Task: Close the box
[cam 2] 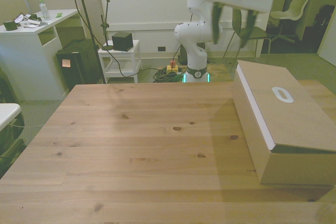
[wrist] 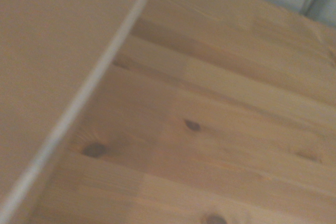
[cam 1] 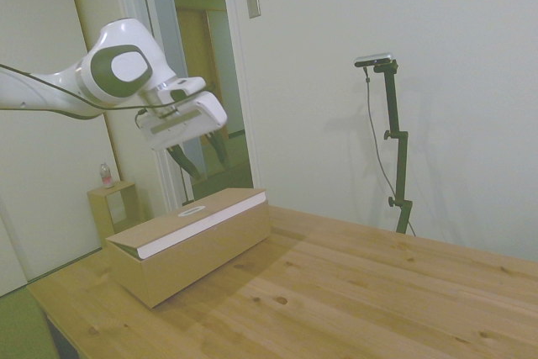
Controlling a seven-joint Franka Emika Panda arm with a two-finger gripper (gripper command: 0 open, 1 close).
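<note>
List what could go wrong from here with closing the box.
1. The lid lies down on the box, but a white strip still shows along its long edge, so it may not be fully seated; leaving now could leave it ajar.
2. The gripper hangs above the middle of the box's long side, fingers apart; pressing there alone might tip the lid or skid the box along the table.

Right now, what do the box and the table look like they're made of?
The box: looks like tan cardboard, matte, with flat folded panels; a white strip shows along the lid's edge, perhaps a white inner face. A small white oval mark sits on the lid. The table: wood, probably pine planks, light and smooth, with visible knots, grain and board seams.
</note>
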